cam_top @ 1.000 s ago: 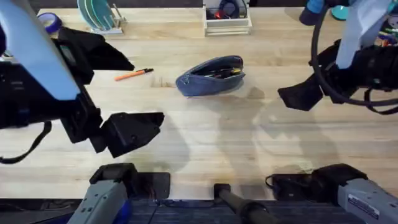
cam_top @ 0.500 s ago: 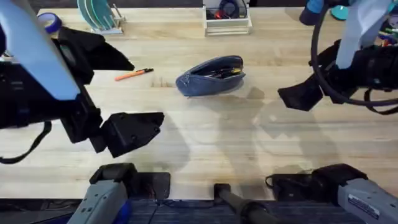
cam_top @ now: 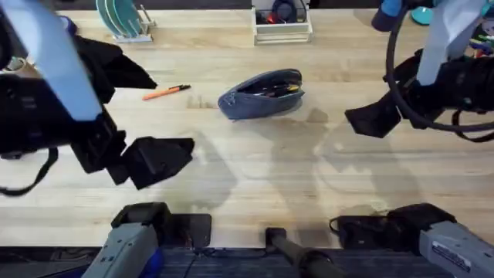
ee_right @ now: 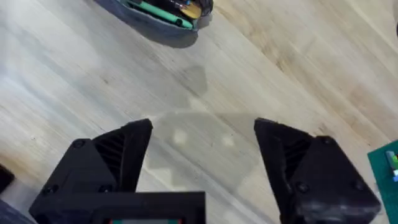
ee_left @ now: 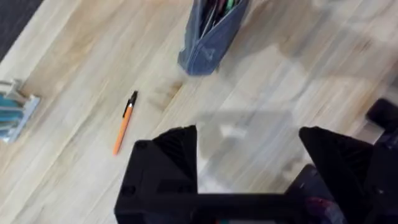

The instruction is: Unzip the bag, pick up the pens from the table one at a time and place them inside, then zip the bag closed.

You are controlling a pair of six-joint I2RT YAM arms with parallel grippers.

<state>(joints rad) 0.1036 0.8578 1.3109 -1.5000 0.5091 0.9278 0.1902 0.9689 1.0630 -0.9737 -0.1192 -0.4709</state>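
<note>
The blue-grey bag point(cam_top: 261, 95) lies in the middle of the table point(cam_top: 309, 170), its zipper gaping with coloured pens visible inside; it also shows as the bag point(ee_left: 208, 38) and the bag point(ee_right: 158, 12) in the wrist views. An orange pen with a black end point(cam_top: 166, 92) lies left of the bag, seen too as the pen point(ee_left: 124, 121). My left gripper point(cam_top: 158, 158) hangs open above the near-left table, holding nothing. My right gripper point(cam_top: 373, 117) hovers open to the right of the bag, also empty.
A rack with teal plates point(cam_top: 122, 17) stands at the back left and a white tray of items point(cam_top: 282, 22) at the back centre. Bare wood spreads in front of the bag.
My left arm has drifted slightly left. The bag, the orange pen and my right gripper have stayed put.
</note>
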